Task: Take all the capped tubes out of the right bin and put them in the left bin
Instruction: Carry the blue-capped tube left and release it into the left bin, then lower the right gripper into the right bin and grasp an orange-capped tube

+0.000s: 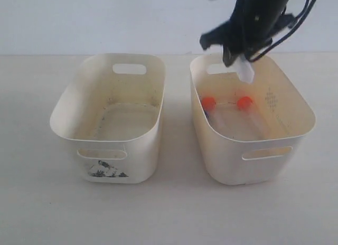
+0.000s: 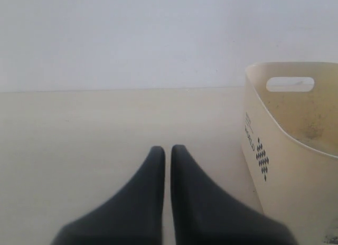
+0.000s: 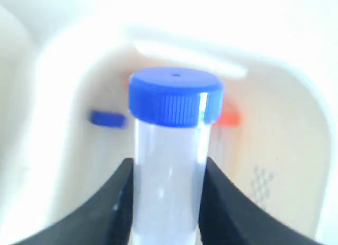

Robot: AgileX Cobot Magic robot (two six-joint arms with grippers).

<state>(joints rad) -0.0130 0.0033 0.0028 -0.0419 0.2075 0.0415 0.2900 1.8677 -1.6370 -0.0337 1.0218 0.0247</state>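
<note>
1. Over by the left edge of the tabletop (image 1: 31, 203), we are finding the left gripper (image 2: 167, 148) held well above bare surface. Its jaws are pressed together with barely a slit between them, and they are gripping nothing.
2. The left bin (image 1: 138, 155) is sitting on the left half of the tabletop, its torn sticker facing the near edge. We are seeing no tube inside it, so we are judging that nothing has been delivered yet.
3. The right bin (image 1: 232, 168) is standing on the right half, beside the left one but not touching it. Two orange-capped tubes (image 1: 244, 102) are lying on its floor with their caps pointing toward the far edge. A second blue-capped tube (image 3: 107, 118) is resting against the bin's left wall.
4. The right gripper (image 3: 168, 176) is hovering above the right bin's far rim. Its jaws are closed partway around a blue-capped tube (image 3: 169, 144), clamping the clear barrel just below the cap. The tube is lifted off the bin floor.
5. We are expecting these tubes to be light and stiff, with a smooth round barrel that could slide or twist between the pads. We are therefore favouring a hold high on the barrel, where the ridged cap is acting as a stop. A moderate squeeze seems best, since too hard a pinch could squirt the tube out.
</note>
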